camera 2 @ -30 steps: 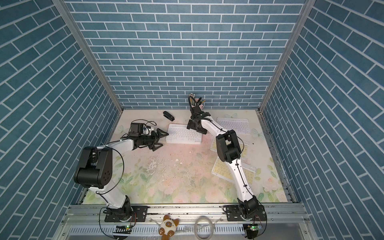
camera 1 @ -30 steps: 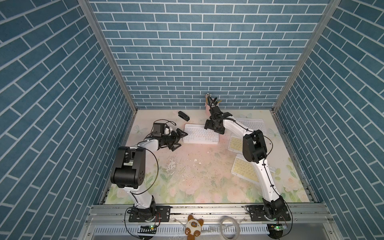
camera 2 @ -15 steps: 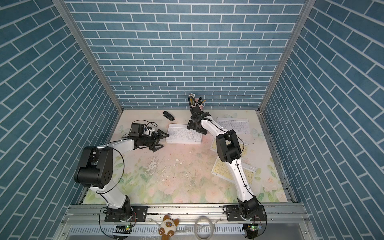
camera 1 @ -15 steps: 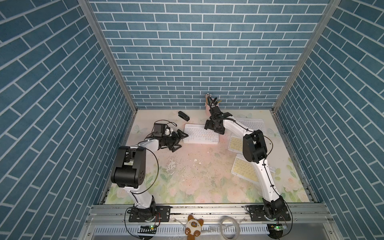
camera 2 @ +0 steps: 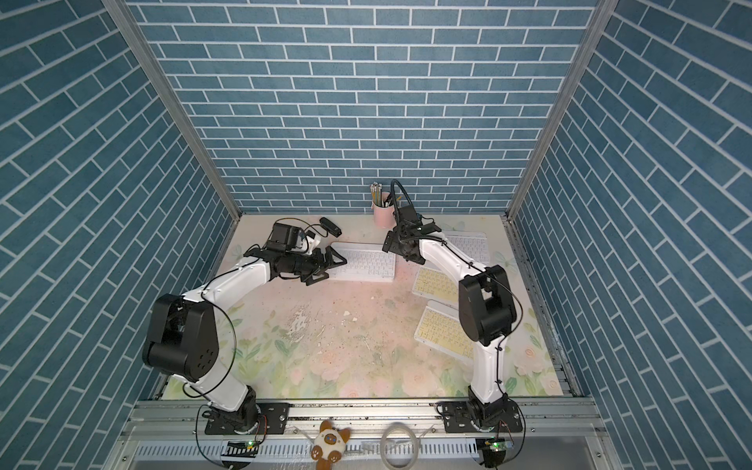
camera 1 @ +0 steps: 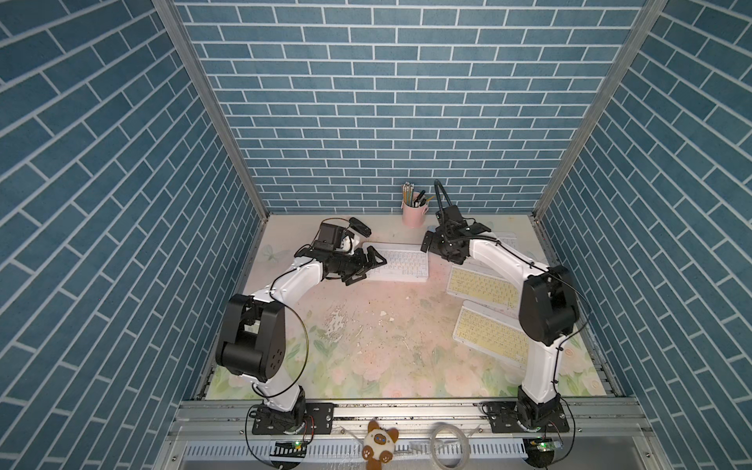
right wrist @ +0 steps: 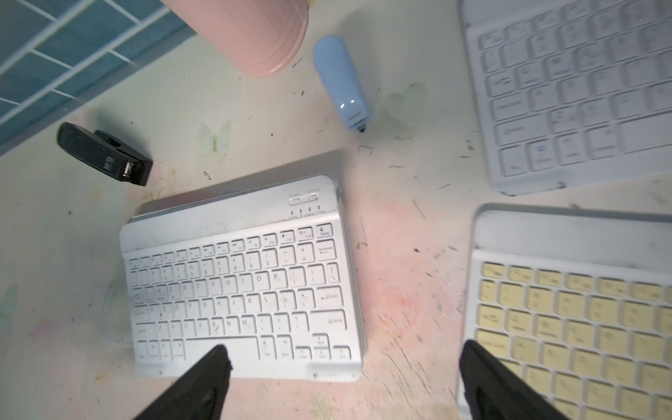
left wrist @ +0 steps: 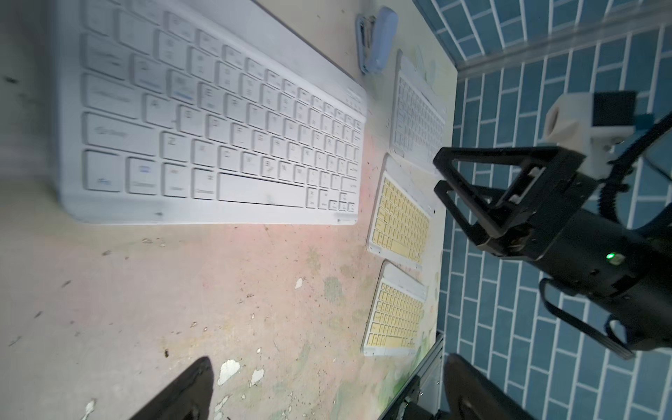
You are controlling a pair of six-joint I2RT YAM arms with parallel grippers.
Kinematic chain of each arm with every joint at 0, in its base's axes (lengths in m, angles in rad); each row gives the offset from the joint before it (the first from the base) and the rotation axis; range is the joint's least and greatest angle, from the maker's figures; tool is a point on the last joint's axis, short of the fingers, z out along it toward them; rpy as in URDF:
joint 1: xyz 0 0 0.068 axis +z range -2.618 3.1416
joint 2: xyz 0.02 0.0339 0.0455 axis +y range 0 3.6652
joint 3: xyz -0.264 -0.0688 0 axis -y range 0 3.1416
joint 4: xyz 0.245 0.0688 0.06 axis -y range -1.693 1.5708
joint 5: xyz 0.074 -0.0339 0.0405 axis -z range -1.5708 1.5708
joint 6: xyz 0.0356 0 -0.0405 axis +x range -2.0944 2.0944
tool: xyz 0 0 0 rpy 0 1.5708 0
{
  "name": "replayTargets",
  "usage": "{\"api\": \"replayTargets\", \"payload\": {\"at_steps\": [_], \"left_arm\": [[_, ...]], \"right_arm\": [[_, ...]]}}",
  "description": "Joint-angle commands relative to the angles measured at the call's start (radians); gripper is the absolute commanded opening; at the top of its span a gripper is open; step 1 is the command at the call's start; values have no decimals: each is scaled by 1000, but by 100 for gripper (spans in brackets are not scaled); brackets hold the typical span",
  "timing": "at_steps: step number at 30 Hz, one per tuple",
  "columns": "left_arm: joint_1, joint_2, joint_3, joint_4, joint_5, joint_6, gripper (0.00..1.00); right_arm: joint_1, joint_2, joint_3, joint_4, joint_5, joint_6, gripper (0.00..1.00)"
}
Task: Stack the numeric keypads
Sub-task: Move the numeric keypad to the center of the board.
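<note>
**Left pincer** [camera 1: 372, 266]: fingers spread, nothing between them. It is raised well above the mat at the left end of the white-keyed keypad [camera 1: 401, 264], tips at that short edge.

**Right pincer** [right wrist: 345, 385]: fingers spread wide, nothing held. In my right wrist view one finger overlaps the near edge of the white-keyed keypad. The other overlaps the farther pale-yellow keypad [right wrist: 574, 312], with bare floral mat [camera 1: 366, 346] between them. In both top views this pincer stands at the white-keyed keypad's right back corner.

**Keypads:**
- Four are visible, each flat on the mat and lying apart.
- The white-keyed keypad is at the middle back. A grey edge shows beyond its top row, and I cannot tell what that edge is.
- The farther pale-yellow keypad lies to its right.
- The nearer pale-yellow keypad [camera 1: 492, 337] lies closer to my base, partly under my right arm.
- The back white keypad [camera 2: 468, 246] is near the right back corner.

**Other items:**
- A black stapler [right wrist: 105, 154] lies behind the white-keyed keypad's left end.
- A pale-blue stapler-like item [right wrist: 342, 83] lies beside the pink pencil cup [camera 1: 413, 213] at the back wall.
</note>
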Motion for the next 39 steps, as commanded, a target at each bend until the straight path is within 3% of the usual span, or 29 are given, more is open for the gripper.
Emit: {"api": "replayTargets", "payload": {"at_steps": [1, 7, 14, 17, 23, 28, 32, 39], "left_arm": [[-82, -13, 50, -114, -90, 116, 100], [-261, 16, 145, -165, -269, 230, 100], [-574, 43, 250, -165, -734, 531, 100], [-633, 91, 302, -167, -843, 567, 100], [-632, 218, 449, -269, -821, 507, 100], [-632, 251, 439, -238, -719, 465, 100], [-628, 284, 436, -240, -646, 418, 100], [-574, 288, 357, -167, -456, 306, 100]], "right_arm": [[-32, -161, -157, 28, 32, -31, 99], [-88, -475, -428, -47, 109, -36, 99], [-216, -799, -712, -153, 126, -5, 99], [-306, -878, -797, -162, 68, -1, 99], [-448, -925, -890, -197, 26, -20, 99], [-568, -947, -947, -198, -10, -36, 98], [-637, -909, -973, -144, -110, -16, 99], [-648, -781, -1008, -41, -138, -51, 98]]}}
